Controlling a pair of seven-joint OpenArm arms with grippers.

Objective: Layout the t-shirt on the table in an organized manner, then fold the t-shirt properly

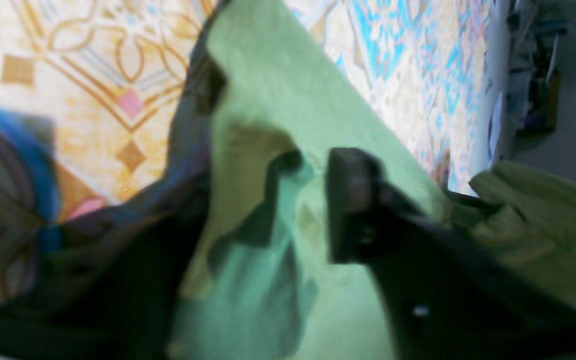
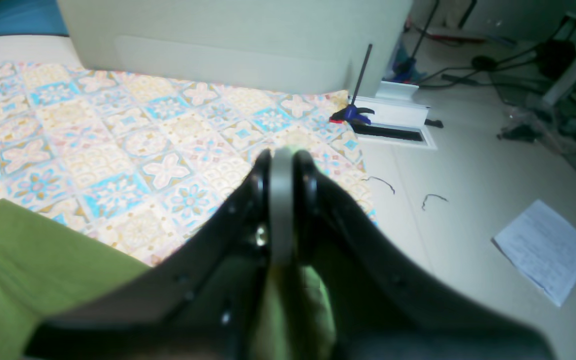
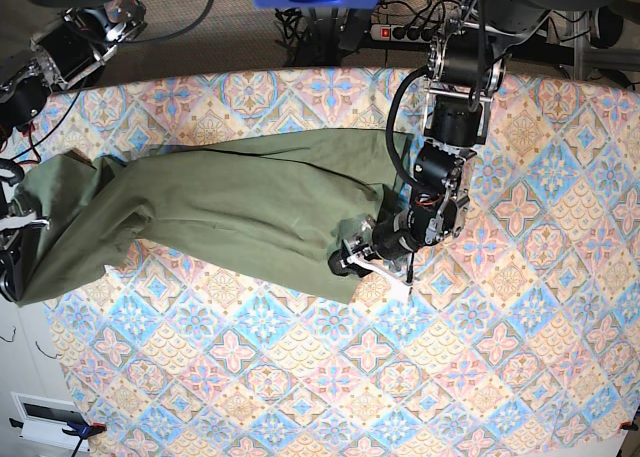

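Olive t-shirt (image 3: 220,212), long axis across table (image 3: 500,357)

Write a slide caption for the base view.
Left gripper works the stretched olive-green cotton t-shirt on the diamond-patterned tablecloth.

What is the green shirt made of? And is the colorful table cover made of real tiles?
The t-shirt looks like soft, matte knit cloth, probably cotton: it bunches and wrinkles and has no shine. The table cover only looks like tiles. It seems to be a printed cloth or vinyl sheet, since the pattern lies flat with no raised grout lines; which one is hard to tell.
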